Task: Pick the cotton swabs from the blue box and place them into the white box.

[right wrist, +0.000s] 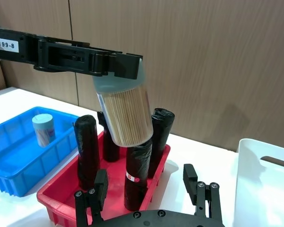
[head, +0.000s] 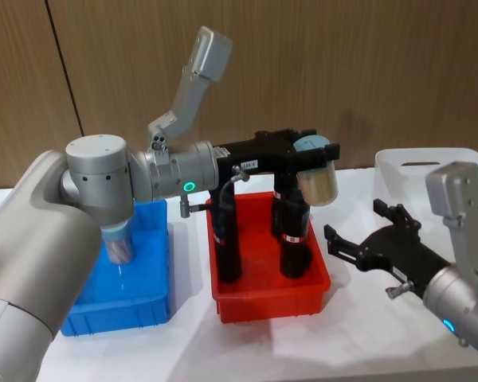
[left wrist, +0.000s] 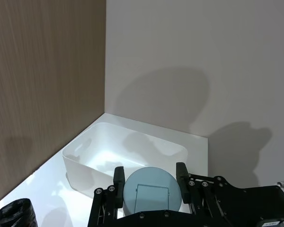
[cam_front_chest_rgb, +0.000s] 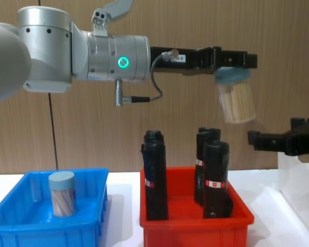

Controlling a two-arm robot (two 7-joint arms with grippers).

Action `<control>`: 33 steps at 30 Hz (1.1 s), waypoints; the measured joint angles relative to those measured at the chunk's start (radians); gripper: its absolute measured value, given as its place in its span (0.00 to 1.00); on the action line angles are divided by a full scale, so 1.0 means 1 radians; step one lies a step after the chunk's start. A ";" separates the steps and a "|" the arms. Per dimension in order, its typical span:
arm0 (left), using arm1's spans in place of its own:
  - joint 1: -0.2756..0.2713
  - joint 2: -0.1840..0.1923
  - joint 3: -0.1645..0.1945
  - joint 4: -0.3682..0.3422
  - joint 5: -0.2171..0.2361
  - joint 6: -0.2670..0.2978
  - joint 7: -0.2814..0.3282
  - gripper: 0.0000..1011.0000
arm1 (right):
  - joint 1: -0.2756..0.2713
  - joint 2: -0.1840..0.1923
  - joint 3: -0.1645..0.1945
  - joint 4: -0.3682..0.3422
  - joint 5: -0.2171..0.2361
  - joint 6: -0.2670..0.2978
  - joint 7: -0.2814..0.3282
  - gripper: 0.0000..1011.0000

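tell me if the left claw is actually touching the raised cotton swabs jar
Touching. The left wrist view shows the left claw with a finger pressed against each side of the blue cap of the cotton swabs jar; the chest view shows the jar hanging from that grip.

Cotton swabs (head: 319, 181): two jars by my count, one in my left hand (head: 315, 151), one in the blue box (head: 119, 310).
Black cylinders (right wrist: 87, 146): four, upright in the red bin (head: 271, 301).
Boxes: three, blue, red and the white box (head: 398, 171).
My hands: two, left and right hand (head: 354, 223).
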 joint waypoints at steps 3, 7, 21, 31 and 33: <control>-0.001 0.000 0.000 0.001 0.000 0.000 0.000 0.66 | 0.024 -0.006 0.000 0.014 -0.007 0.024 0.018 0.99; -0.001 -0.001 0.001 0.002 0.001 0.000 -0.001 0.66 | 0.057 -0.016 0.000 0.034 -0.015 0.054 0.041 0.99; -0.003 -0.002 0.001 0.003 0.002 0.000 -0.002 0.66 | 0.131 -0.039 0.001 0.083 -0.024 0.103 0.078 0.99; -0.003 -0.002 0.001 0.003 0.002 0.000 -0.002 0.66 | 0.155 -0.047 0.002 0.094 -0.018 0.118 0.092 0.99; -0.003 -0.002 0.001 0.003 0.002 0.000 -0.002 0.66 | 0.157 -0.048 0.003 0.095 -0.016 0.119 0.093 0.99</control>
